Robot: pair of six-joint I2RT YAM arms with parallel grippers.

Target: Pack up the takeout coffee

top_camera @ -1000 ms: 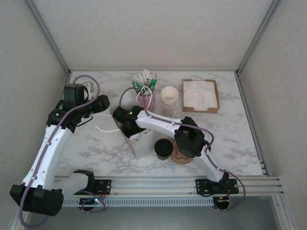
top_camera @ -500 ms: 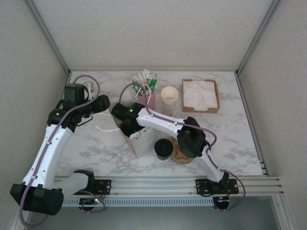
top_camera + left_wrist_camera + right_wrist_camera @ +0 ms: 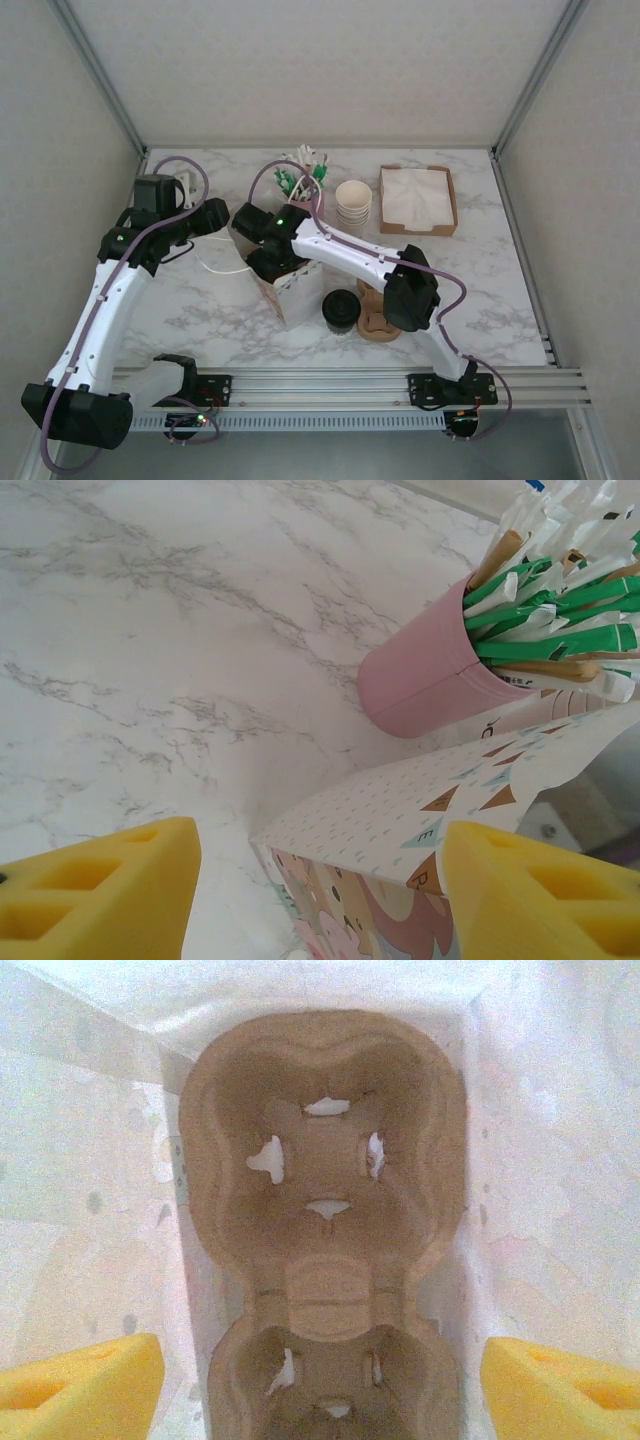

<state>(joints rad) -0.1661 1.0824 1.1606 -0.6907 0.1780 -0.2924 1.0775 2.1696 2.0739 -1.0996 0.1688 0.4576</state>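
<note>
The takeout coffee (image 3: 340,308), a dark cup with a black lid, stands on the marble table just right of the patterned paper bag (image 3: 296,292). My right gripper (image 3: 270,260) reaches down into the bag's mouth. In the right wrist view it (image 3: 322,1365) is open, with a brown pulp cup carrier (image 3: 325,1210) lying free on the bag's floor below it. My left gripper (image 3: 222,215) is at the bag's back-left side. It (image 3: 320,880) is open, with nothing between the yellow fingers (image 3: 110,890).
A pink cup of stirrers and straws (image 3: 425,685) stands right behind the bag. A stack of cream paper cups (image 3: 353,203) and a cardboard tray of napkins (image 3: 417,198) sit at the back. Something brown (image 3: 376,323) lies under my right forearm beside the coffee.
My right wrist has shifted slightly back and left over the bag, and its elbow has swung right. The left arm has not moved.
</note>
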